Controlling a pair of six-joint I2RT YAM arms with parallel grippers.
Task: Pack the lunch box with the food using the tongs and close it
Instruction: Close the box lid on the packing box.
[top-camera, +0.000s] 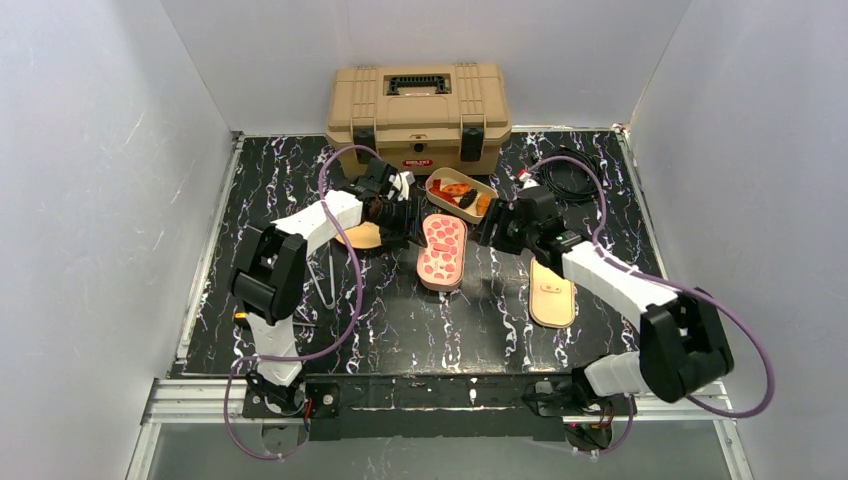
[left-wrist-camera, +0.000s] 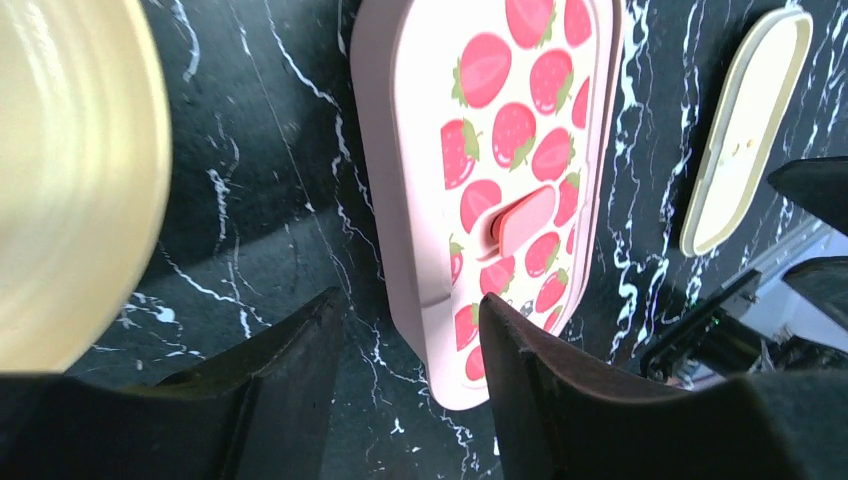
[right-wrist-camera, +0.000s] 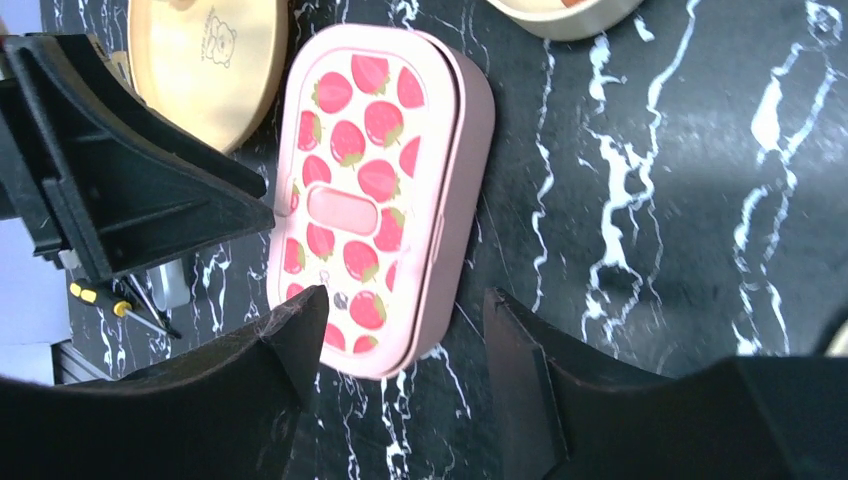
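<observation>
the strawberry-print lunch box (top-camera: 441, 250) lies flat and lidded at the middle of the black marbled table (top-camera: 420, 320), with an arm on each side. the left gripper (left-wrist-camera: 412, 305) hovers at its left edge, fingers parted to a middling gap with nothing between them. only the box's pink rim shows beyond the gap. the right gripper (right-wrist-camera: 405, 298) sits at the box's other side, its fingers spread a little wider and also empty, the near end of the box showing between them. just behind the box an open oval tray (top-camera: 461, 193) holds orange-red chunks (top-camera: 455, 188) and a dark brown piece (top-camera: 467, 199). a tan plate (top-camera: 362, 237) sits left of the box, a cream lid (top-camera: 552, 292) to its right, and a tan toolbox (top-camera: 418, 110) at the back. the thin metal loop by the left arm may be the tongs (top-camera: 325, 278), lying untouched.
</observation>
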